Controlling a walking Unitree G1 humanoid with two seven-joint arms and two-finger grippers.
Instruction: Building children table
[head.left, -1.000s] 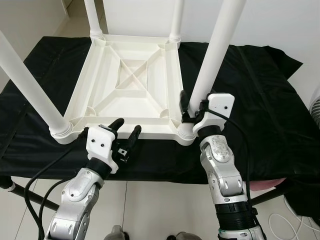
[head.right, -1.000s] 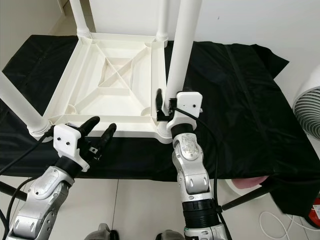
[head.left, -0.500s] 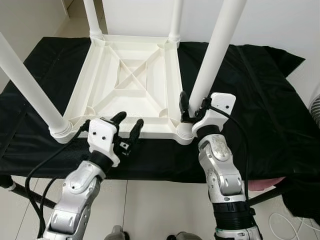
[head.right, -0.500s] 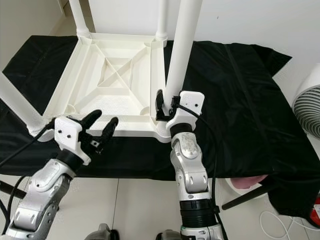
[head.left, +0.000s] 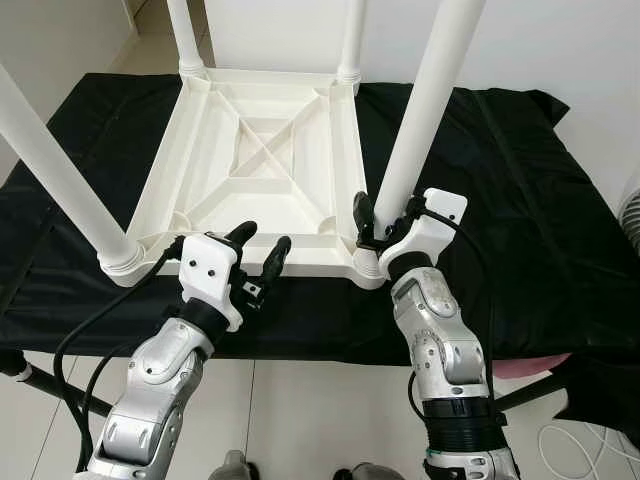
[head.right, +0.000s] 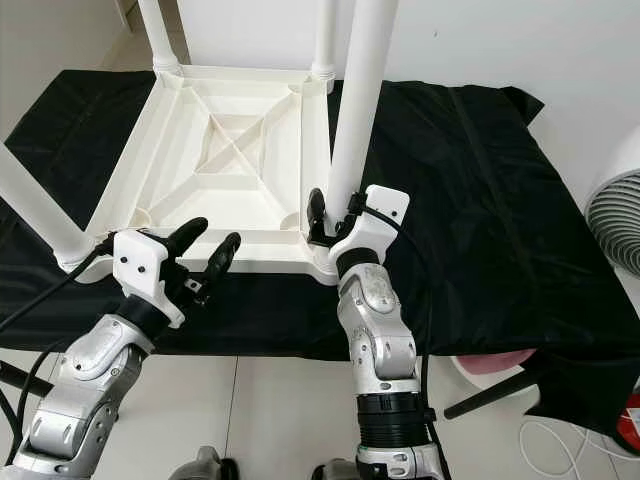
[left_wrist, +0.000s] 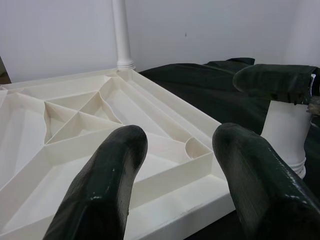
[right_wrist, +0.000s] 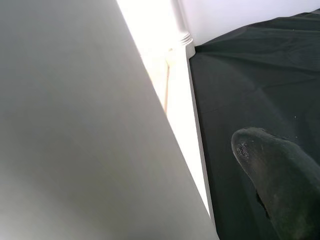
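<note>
Looking down, I see my right claw (head.left: 377, 214) open around the near white leg (head.left: 420, 110) of the upside-down children table (head.left: 262, 170), while my left claw (head.left: 259, 250) hovers wide open, holding nothing, just before the table's near edge.

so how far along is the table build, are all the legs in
Four white legs stand in the corner sockets of the upturned tabletop on the black cloth, so fitting looks mostly done. In hand: the right gripper is open around the near right leg just above its socket, while the left gripper hovers open at the near edge. Left: probably seating that leg and turning the table upright.
</note>
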